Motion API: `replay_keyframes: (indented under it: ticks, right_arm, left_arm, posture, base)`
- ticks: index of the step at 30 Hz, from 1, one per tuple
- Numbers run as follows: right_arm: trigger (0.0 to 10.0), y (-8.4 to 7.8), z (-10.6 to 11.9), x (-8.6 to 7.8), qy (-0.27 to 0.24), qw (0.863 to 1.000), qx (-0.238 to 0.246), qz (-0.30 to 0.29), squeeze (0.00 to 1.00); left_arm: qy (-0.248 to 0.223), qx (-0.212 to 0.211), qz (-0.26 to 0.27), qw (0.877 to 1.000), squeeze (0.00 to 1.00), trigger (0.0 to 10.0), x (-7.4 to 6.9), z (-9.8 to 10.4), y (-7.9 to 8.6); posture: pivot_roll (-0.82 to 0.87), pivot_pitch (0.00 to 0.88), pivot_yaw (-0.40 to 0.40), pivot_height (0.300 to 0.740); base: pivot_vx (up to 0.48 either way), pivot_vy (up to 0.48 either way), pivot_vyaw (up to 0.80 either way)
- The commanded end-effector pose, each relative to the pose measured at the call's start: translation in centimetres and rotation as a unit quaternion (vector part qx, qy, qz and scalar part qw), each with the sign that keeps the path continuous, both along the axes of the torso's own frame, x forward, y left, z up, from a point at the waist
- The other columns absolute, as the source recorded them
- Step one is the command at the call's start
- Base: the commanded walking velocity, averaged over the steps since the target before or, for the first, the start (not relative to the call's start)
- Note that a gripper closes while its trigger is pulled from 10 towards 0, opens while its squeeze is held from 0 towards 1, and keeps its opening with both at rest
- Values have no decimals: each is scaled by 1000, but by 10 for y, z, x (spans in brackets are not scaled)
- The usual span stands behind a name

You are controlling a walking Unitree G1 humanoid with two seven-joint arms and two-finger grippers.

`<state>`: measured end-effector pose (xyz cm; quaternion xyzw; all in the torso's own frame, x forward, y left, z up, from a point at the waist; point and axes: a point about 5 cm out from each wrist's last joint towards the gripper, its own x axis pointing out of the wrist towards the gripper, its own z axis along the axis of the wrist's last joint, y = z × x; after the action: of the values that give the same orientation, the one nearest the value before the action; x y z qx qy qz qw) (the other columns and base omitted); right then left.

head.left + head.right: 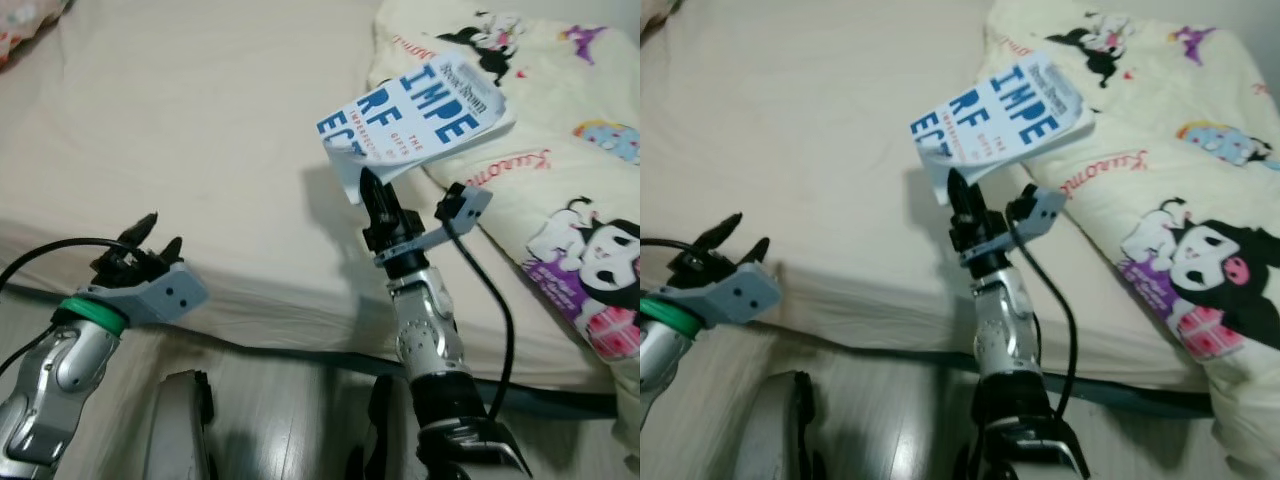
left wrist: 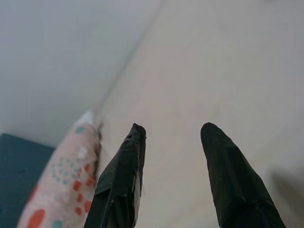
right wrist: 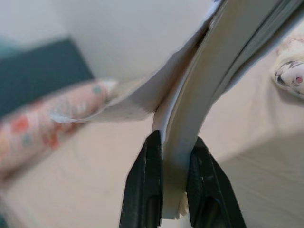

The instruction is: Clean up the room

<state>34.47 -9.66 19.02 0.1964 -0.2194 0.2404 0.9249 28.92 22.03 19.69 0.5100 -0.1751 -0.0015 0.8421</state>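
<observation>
Right end effector [image 1: 368, 186] clamped on paperback book [image 1: 420, 118] edge, lifted clear of bed [image 1: 200, 130] mid-frame for tidying; left end effector [image 1: 150, 238] apart, lower left

My right gripper [image 1: 368, 182] pinches a blue-lettered book [image 1: 415, 118] above the cream bed [image 1: 200, 130]; my left gripper [image 1: 152, 235] hovers, jaws parted, near the mattress edge.

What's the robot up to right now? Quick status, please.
Right gripper shut on white paperback book with blue lettering, raised over cream bed sheet. Left gripper open, empty. Cartoon-print quilt beside book.
</observation>
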Motion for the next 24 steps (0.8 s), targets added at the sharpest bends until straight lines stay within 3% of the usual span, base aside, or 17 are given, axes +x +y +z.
replay_keyframes:
  ticks: [1,2,6,10,17,24]
  right_arm:
    - [6784,5,0,-7,-30,997,-65,-7,0]
    - [10000,6,-12,-11,-26,994,-107,-9,0]
    - [10000,7,-22,-12,-17,991,-131,-9,0]
    - [10000,6,-39,-23,21,985,-172,-2,0]
    - [10000,5,-35,-29,21,983,-180,-15,0]
    - [10000,-6,-38,-22,32,978,-185,-93,0]
  left_arm:
    - [5,-1,1,1000,0,10000,1,-5,1]
    - [1,-5,3,1000,0,10000,5,-4,0]
    - [-1,-8,3,1000,0,10000,7,-4,-1]
    - [10,-64,-7,998,0,10000,11,-8,-9]
    - [32,-61,-42,997,0,10000,0,-20,-19]
    - [49,-76,-41,995,0,10000,-5,-37,-27]
  posture:
    - [95,90,-25,495]
    - [89,84,-26,495]
    - [87,78,-27,495]
    - [81,67,-33,495]
    - [84,57,-39,495]
    - [90,55,-46,510]
  base:
    - [0,0,0]
    - [0,0,0]
    - [0,0,0]
    - [0,0,0]
    - [0,0,0]
    - [0,0,0]
